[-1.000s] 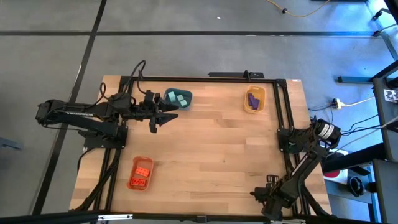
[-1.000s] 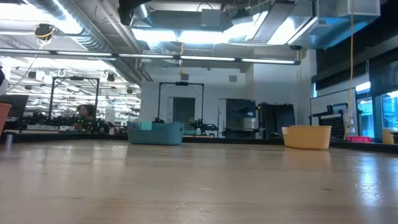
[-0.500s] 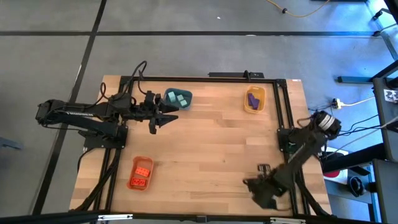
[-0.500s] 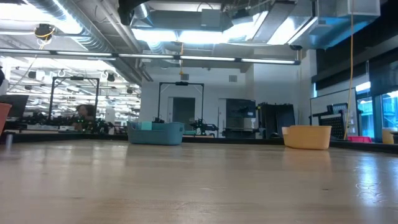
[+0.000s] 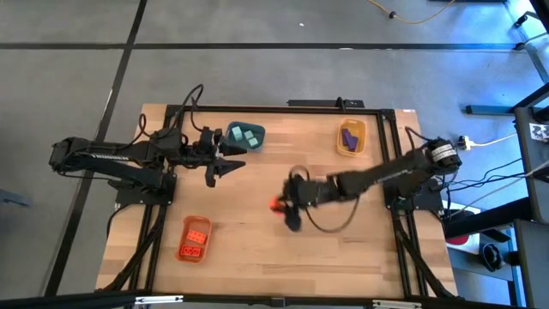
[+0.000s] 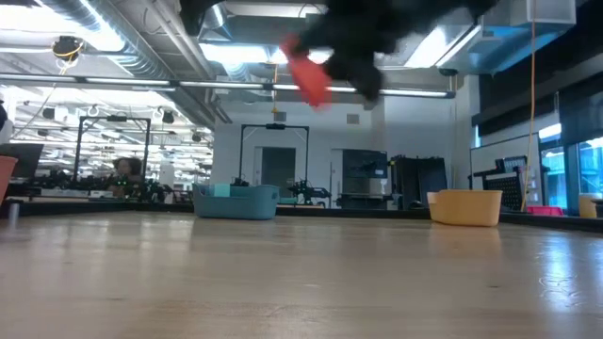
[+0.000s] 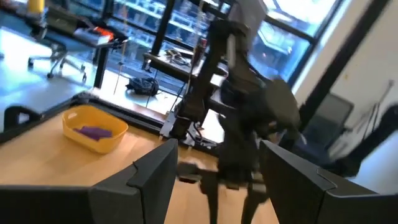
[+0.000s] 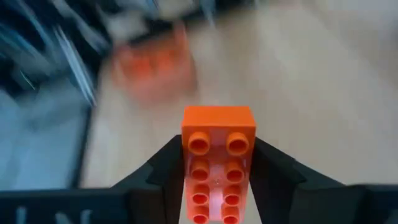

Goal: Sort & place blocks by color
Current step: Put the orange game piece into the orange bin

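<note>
The right hand (image 5: 287, 209), swung from the counter's (image 5: 283, 249) 5 o'clock corner to its middle, carries a clamped orange block (image 8: 217, 158) toward the left hand (image 5: 225, 162), which waits, fingers apart.

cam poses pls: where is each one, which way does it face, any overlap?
High: overhead, straight down; both arms, right pincer mid-table.
Low: table height, level into the room; right arm overhead holds the orange block.
Left wrist: past the left pincer toward the yellow tray.
Right wrist: shut on that orange block, toward the orange tray.
</note>
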Tool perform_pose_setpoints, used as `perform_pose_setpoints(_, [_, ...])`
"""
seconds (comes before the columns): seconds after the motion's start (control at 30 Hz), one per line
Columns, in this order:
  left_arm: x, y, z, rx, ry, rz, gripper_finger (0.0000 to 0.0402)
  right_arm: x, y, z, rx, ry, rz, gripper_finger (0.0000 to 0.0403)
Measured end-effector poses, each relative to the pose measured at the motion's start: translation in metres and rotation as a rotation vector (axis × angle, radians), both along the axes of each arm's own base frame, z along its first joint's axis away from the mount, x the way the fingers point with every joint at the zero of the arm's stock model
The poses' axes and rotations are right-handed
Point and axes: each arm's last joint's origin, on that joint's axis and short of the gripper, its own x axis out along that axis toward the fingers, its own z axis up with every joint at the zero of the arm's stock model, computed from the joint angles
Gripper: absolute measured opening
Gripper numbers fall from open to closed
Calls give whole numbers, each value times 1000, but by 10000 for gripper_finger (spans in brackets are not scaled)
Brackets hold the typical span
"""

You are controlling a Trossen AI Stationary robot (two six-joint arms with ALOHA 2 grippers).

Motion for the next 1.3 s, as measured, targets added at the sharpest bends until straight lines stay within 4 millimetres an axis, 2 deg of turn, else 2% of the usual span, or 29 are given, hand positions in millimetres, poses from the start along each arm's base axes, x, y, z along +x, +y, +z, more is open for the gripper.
perform_pose_setpoints(0.13, [0,-1,-1,64,8,-14,218,20,-35,26,83,-279,3,142])
perform_pose_setpoints(0.23, [0,-1,-1,64,8,-9,218,28,-52,45,99,-414,-9,142])
perform_pose_setpoints(0.47, [0,-1,-3,52,31,-9,218,39,-67,85,-54,-489,14,142])
perform_pose_setpoints(0.63, [0,-1,-3,52,35,-9,218,41,-71,96,-125,-459,32,142])
perform_pose_setpoints(0.9, [1,-1,-4,50,37,3,218,40,-76,96,-133,-452,24,142])
perform_pose_setpoints(1.07, [15,-5,-15,50,100,-19,218,29,-82,111,-154,-474,14,142])
perform_pose_setpoints(1.3, [47,-14,-10,154,137,-41,218,12,-86,121,-167,-411,14,142])
